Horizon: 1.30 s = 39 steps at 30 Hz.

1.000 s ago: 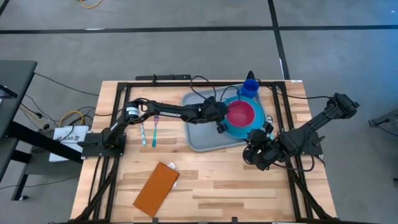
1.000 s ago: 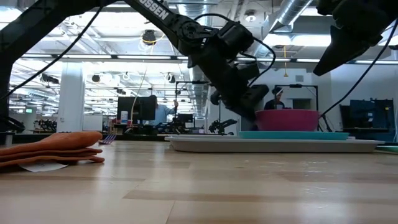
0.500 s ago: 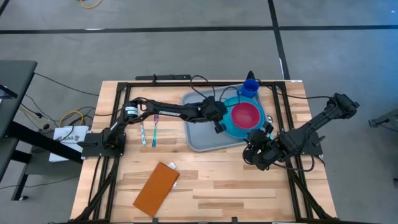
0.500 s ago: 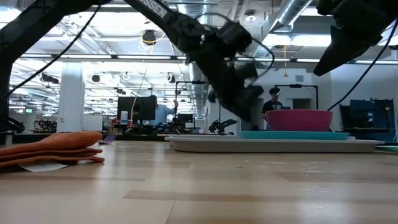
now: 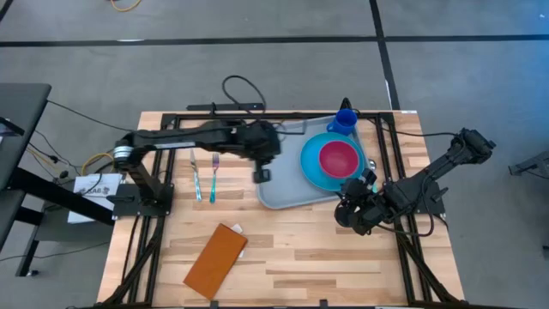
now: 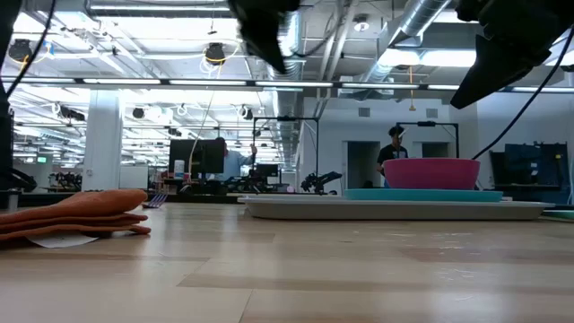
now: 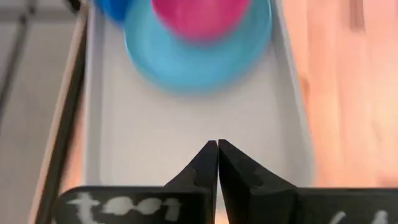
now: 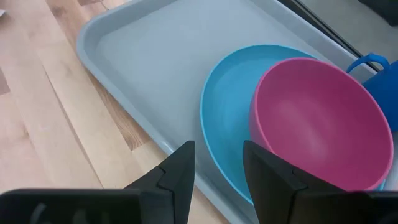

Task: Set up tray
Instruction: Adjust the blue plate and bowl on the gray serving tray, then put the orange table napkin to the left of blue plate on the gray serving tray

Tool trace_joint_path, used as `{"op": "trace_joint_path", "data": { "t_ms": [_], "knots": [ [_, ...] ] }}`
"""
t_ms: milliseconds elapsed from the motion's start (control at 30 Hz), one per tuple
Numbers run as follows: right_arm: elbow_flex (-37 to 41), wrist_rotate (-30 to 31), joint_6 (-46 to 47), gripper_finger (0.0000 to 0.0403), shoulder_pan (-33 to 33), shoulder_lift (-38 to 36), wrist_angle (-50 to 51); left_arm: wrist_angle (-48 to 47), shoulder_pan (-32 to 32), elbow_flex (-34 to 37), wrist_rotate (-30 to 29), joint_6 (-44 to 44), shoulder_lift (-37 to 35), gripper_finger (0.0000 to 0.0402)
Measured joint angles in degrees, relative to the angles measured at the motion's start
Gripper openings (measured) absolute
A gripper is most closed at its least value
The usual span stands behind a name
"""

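The left gripper (image 5: 261, 174) (fingers pressed together, empty) should be opened squarely over the teal plastic fork (image 5: 214, 178) beside the pale grey-blue plastic tray (image 5: 279, 190).

Grey-blue tray (image 5: 279, 190), blue plate (image 5: 310, 166), pink bowl (image 5: 338, 157)

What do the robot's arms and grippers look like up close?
Both arms are dark, nearly black, made of jointed segments with thin black cables looping beside them. The left arm has a silvery ring at one joint. Each gripper ends in two flat black fingers tapering to points: the left gripper carries smeared white lettering on its body, while the right gripper shows fainter marks.
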State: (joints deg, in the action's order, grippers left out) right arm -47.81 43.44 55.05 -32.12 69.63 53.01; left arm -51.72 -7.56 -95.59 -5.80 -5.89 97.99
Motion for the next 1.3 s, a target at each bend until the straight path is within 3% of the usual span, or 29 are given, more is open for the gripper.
{"op": "trace_joint_path", "data": {
  "t_ms": [200,333,433,633,967,1133,1300],
  "knots": [
    [0.0,0.25,-0.04,0.0127,1.45,0.0,-0.45,-25.31,8.54,0.02,0.85,21.26,-4.82,0.0042],
    [0.0,0.29,-0.06,0.0127,2.86,0.0,-1.38,-32.99,18.15,0.36,1.81,35.76,-4.13,0.0069],
    [0.0,0.24,-1.14,0.0127,3.61,0.0,-2.22,-32.2,25.14,2.18,2.47,42.53,-3.84,0.0085],
    [0.0,0.14,-6.72,0.0127,4.73,0.01,-6.18,-26.3,35.05,8.54,-2.85,56.86,-3.86,0.0103],
    [0.01,0.04,-16.65,0.0127,7.73,0.0,-13.88,-12.5,43.57,27.27,0.47,79.57,-4.15,0.011],
    [0.0,0.02,-20.89,0.0127,10.56,0.0,-16.81,-8.77,42.35,32.15,1.73,76.06,-7.57,0.011],
    [0.0,-0.02,-23.81,0.0127,13.8,0.02,-17.74,-17.36,37.86,32.39,2.38,73.24,-16.66,0.011]
  ]
}}
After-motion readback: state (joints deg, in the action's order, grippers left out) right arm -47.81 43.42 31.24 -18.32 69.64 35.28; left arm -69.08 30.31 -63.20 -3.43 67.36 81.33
